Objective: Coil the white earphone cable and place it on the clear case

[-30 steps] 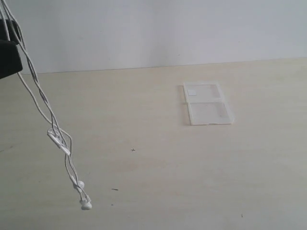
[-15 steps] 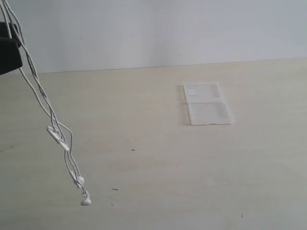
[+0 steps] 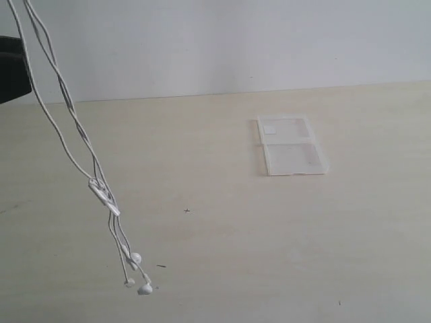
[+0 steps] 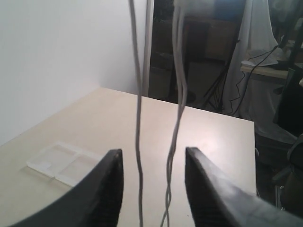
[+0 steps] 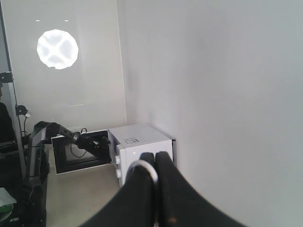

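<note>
The white earphone cable [image 3: 74, 131] hangs from above the top left of the exterior view in twisted strands. Its inline remote [image 3: 104, 197] dangles above the table, and the earbuds [image 3: 137, 258] reach down to about table level. My right gripper [image 5: 155, 158] is shut on a loop of the cable [image 5: 146, 166], high up and outside the exterior view. My left gripper [image 4: 154, 158] is open, with two cable strands [image 4: 138, 123] hanging between its jaws, touching neither. Its dark body [image 3: 12, 67] shows at the left edge. The clear case [image 3: 291, 144] lies open and flat at the back right, also visible in the left wrist view [image 4: 64, 161].
A pale wooden table [image 3: 269, 242] runs back to a white wall [image 3: 236, 40]. The table's far edge [image 4: 236, 118] borders dark room clutter. A white microwave [image 5: 139, 142] stands below the right gripper.
The hanging cable has swung to the right, so the remote and earbuds now sit further right and slightly lower. The left gripper's body shows less at the frame edge.
</note>
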Tool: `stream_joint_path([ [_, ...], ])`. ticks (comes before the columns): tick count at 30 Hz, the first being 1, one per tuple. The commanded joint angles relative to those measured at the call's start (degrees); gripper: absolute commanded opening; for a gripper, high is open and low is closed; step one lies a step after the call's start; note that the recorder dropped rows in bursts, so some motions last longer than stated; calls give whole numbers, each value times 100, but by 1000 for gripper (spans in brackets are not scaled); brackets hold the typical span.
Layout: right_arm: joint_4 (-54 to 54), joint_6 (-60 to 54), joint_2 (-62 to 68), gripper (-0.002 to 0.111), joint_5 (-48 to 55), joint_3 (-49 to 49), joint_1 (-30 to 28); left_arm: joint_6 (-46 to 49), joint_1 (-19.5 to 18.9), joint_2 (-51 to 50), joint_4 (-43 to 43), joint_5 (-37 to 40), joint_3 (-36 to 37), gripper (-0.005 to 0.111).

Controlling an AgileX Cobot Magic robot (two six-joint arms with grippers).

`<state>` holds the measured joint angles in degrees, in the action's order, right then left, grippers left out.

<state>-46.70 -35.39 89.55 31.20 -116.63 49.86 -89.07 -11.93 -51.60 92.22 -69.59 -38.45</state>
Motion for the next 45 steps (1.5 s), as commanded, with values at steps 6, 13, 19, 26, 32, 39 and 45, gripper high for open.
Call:
stream_joint_path([
  [6, -24, -66, -12, 0, -118, -38, -34, 27, 4, -14, 9, -38, 40, 54],
  [13, -157, -66, -12, 0, -391, -38, -34, 27, 4, -38, 60, -38, 40, 54],
  [19, -594, -66, 0, 0, -694, -38, -34, 91, 4, -278, 8, -38, 164, 54],
  [26, -800, -66, 116, 0, -765, -38, -34, 247, 154, -412, -219, -38, 193, 54],
  [32, -883, -196, 141, 0, -863, -38, -34, 506, 1223, -659, -183, 743, 193, 54],
  [39, -883, -207, 141, 0, -863, -38, -34, 542, 1320, -706, -202, 1112, 193, 54],
  [45, -883, -302, 103, 0, -877, -38, -34, 499, 1320, -706, -136, 1250, 193, 39],
])
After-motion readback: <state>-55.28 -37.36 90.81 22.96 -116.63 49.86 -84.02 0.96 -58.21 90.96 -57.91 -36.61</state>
